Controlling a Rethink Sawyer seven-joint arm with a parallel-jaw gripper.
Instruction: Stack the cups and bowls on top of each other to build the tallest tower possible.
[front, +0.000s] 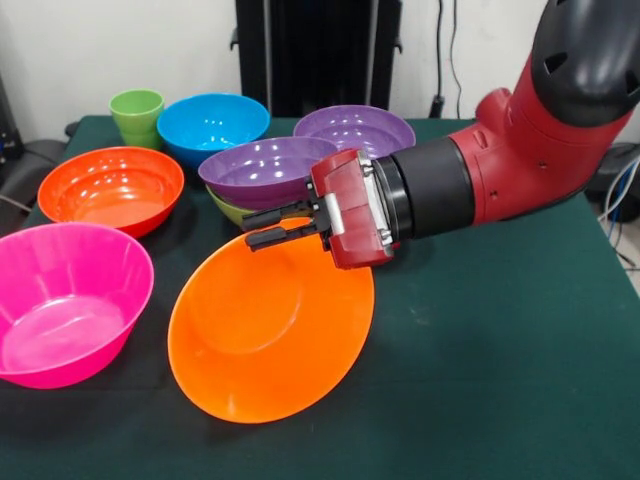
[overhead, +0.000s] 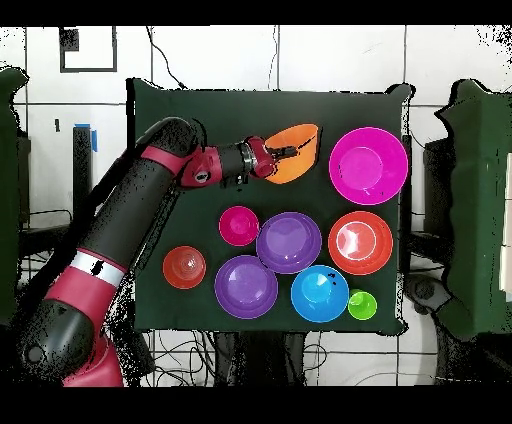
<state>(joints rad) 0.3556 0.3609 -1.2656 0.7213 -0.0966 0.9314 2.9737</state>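
Observation:
My gripper (front: 262, 226) reaches in from the right, its fingers closed on the upper rim of the large orange bowl (front: 265, 330), which hangs tilted with its opening facing the camera. The overhead view shows the gripper (overhead: 283, 153) at the tilted orange bowl (overhead: 296, 150). Just behind stands the tower: a purple bowl (front: 265, 170) (overhead: 289, 242) on a lime-green bowl (front: 228, 208). The lime-green cup (front: 137, 115) (overhead: 361, 304) stands at the far left corner.
On the green table (front: 500, 380): large pink bowl (front: 68, 300) (overhead: 368, 165), red-orange bowl (front: 112, 188) (overhead: 360, 242), blue bowl (front: 212, 125) (overhead: 320, 293), second purple bowl (front: 355, 130) (overhead: 246, 286). Small magenta bowl (overhead: 239, 225) and small orange bowl (overhead: 184, 267) show only overhead.

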